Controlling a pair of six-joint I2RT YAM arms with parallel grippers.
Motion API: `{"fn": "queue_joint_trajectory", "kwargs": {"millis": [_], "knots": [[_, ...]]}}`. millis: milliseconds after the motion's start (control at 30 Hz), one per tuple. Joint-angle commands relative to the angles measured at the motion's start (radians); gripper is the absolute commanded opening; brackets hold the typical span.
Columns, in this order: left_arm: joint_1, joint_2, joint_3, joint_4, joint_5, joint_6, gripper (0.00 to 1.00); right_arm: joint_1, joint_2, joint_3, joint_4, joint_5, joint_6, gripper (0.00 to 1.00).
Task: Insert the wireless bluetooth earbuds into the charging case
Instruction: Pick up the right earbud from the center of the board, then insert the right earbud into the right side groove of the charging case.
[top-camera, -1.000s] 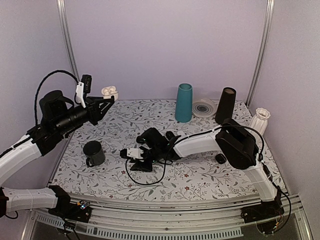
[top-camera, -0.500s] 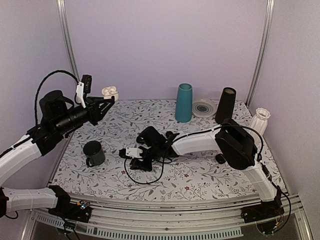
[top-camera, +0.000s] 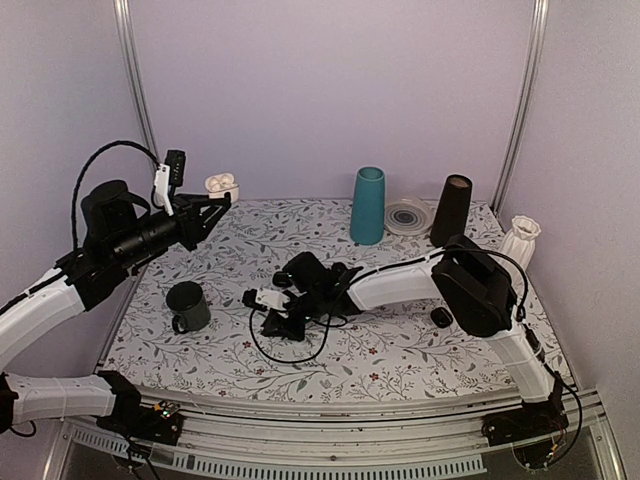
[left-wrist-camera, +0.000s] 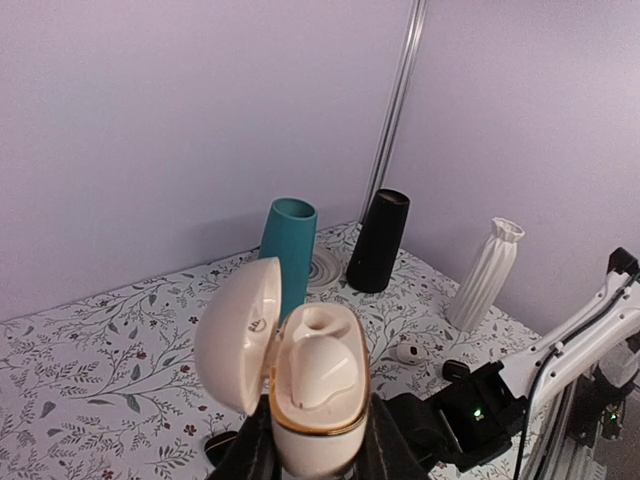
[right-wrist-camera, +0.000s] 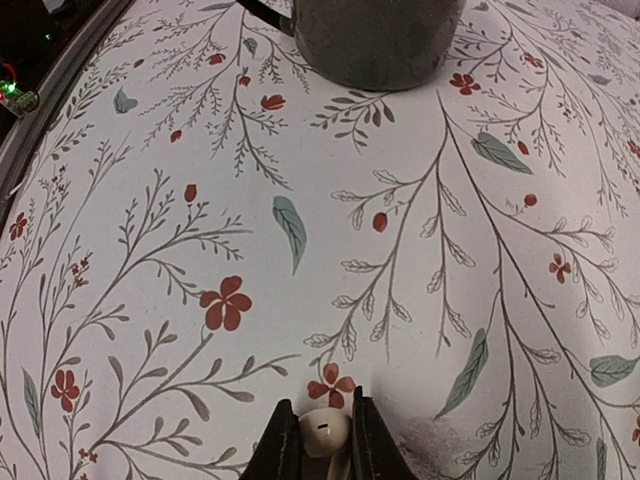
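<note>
We read this as a robotics lab test cell, not a home. Plain lavender wall panels (top-camera: 330, 90) box the counter on three sides, with aluminium uprights (top-camera: 519, 100) at the far corners. Arm bases (top-camera: 525, 425) are bolted to a metal rail (top-camera: 330, 455) along the near edge, with a lit circuit board (top-camera: 163, 408) at the near-left corner. The floral cloth (top-camera: 400, 350), teal vase (top-camera: 368, 205) and black vase (top-camera: 452, 210) along the far edge look like staged props.

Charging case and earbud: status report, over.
Left gripper shut on open charging case, raised. Right gripper shut on earbud, low over table. Mug beyond, not blocking.
</note>
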Motion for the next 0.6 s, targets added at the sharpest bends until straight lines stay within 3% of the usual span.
{"fn": "queue_joint_trajectory", "kwargs": {"millis": [0, 367, 567], "knots": [[0.014, 0.002, -0.015, 0.055, 0.007, -0.014, 0.00, -0.038, -0.102, -0.116, 0.111, 0.025, 0.166, 0.03], [0.004, 0.046, -0.068, 0.182, 0.046, -0.039, 0.00, -0.097, -0.335, -0.338, 0.370, 0.078, 0.397, 0.02], [-0.033, 0.077, -0.093, 0.257, -0.005, -0.055, 0.00, -0.135, -0.475, -0.443, 0.486, 0.105, 0.537, 0.02]]}}
